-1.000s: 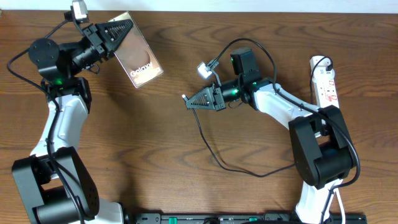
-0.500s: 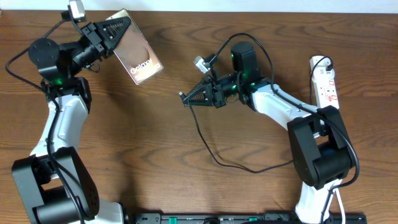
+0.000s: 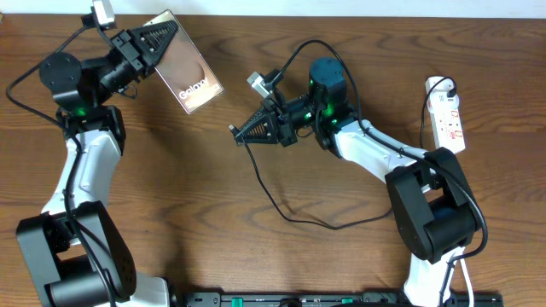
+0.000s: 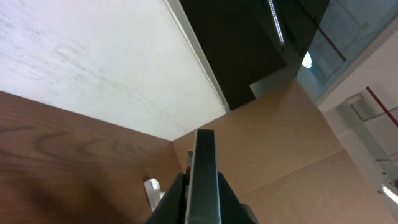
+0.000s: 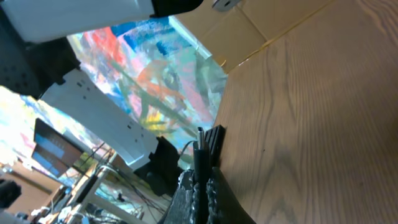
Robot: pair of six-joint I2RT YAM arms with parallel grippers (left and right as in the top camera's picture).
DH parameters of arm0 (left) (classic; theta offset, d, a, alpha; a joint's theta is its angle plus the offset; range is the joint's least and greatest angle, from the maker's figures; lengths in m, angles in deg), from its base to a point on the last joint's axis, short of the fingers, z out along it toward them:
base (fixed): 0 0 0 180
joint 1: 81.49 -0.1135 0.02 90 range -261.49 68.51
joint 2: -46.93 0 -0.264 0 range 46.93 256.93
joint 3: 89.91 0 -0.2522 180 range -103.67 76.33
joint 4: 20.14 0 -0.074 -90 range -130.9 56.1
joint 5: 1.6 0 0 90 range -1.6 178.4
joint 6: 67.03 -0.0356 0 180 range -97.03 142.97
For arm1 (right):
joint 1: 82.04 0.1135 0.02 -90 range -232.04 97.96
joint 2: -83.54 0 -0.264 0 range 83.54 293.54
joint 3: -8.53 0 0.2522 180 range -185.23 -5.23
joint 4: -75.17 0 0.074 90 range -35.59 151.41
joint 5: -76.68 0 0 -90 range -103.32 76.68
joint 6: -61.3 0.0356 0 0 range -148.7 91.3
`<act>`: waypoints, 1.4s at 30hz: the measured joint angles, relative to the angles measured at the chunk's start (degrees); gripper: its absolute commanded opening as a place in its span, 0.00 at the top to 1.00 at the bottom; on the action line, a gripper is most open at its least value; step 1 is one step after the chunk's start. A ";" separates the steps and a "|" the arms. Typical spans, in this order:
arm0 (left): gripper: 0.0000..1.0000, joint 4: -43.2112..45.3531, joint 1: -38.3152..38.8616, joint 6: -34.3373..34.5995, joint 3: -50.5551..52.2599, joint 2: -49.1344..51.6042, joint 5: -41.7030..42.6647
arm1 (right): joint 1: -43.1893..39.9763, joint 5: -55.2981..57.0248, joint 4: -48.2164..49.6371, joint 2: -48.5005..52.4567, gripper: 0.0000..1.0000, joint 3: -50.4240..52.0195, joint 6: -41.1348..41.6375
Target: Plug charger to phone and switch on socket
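Observation:
My left gripper (image 3: 164, 38) is shut on the phone (image 3: 186, 75), a brown-grey slab with white "Galaxy" text, held up at the back left; the left wrist view shows its thin edge (image 4: 204, 174) between the jaws. My right gripper (image 3: 241, 134) is shut on the charger (image 3: 275, 198), near its plug tip (image 3: 230, 130), which points left toward the phone with a gap between them. The right wrist view shows the plug (image 5: 200, 152) clamped in the jaws. The thin black cable loops down over the table. The white socket (image 3: 447, 112) lies at the far right.
The wooden table (image 3: 256, 247) carries the cable loop in its middle. A black rail (image 3: 324, 298) runs along the front edge. The right arm's base (image 3: 439, 217) stands in front of the socket.
My right gripper has moved left and a little back with the charger plug, closer to the phone. The left gripper and phone have stayed still.

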 measured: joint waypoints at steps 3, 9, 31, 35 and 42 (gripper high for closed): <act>0.93 -0.02 0.76 -0.57 0.00 0.00 0.04 | -0.02 1.42 0.81 0.00 0.99 0.00 2.45; 0.93 -0.02 2.73 -1.86 0.00 0.00 0.20 | -0.02 5.20 1.42 0.00 0.99 0.00 5.22; 0.92 -0.04 3.52 -2.84 0.00 0.00 0.37 | 1.49 8.07 10.16 0.00 0.99 0.00 10.34; 0.93 -0.04 4.20 -2.86 0.00 0.00 0.37 | 1.60 8.09 10.25 0.00 0.99 0.00 10.40; 0.93 -0.07 4.31 -2.86 0.00 0.00 0.37 | 1.60 8.70 10.54 0.00 0.99 0.00 10.51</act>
